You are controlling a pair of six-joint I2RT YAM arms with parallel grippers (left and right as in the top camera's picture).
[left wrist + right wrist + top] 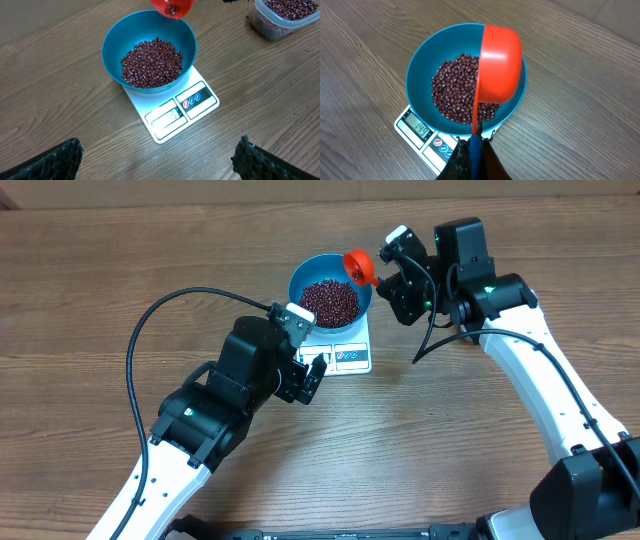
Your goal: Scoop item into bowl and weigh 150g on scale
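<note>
Wood-grain table (pixel 100 260) — left hand (pixel 160 150) wide apart, right hand (pixel 471 157) clamped on red scoop (pixel 500 60) — over bowl (pixel 417 75).

Only legible reading: "149" in dark digits on the display (pixel 421 131) of the scale (pixel 431 151), clear in the right wrist view. Left wrist view, same display (pixel 167 116): digits too faint to read. Overhead: display too small to make out. Three round buttons (pixel 443 146) beside the display, one red and two blue, each carrying a white mark; symbols not legible in any view. Small print near the buttons: blurred, unreadable.
</note>
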